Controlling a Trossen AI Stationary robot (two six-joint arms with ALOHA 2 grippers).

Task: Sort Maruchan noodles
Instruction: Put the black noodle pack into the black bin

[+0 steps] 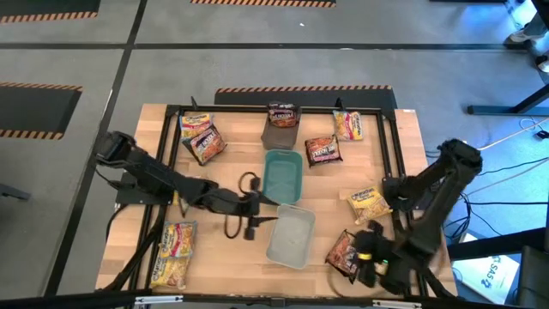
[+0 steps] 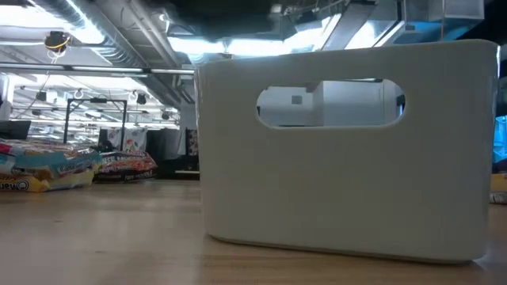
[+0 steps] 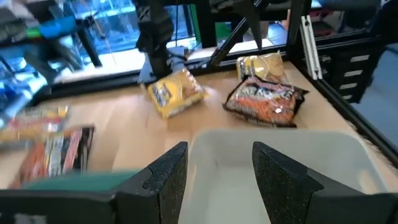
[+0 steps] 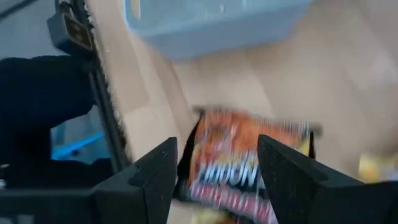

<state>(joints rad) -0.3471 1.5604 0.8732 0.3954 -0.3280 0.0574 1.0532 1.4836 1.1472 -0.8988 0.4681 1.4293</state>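
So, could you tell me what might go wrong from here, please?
1. The right gripper hangs open over a red packet at the table's front edge; a poor pinch could push it off.
2. The left gripper is open by the clear tray; it may knock it.
3. A red packet already lies in the grey tray; mixed colours could follow.

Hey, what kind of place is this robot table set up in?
Probably a lab or industrial workshop: striped hazard tape marks the grey floor, ceiling ducts run overhead, and loose cables trail beside the wooden table.
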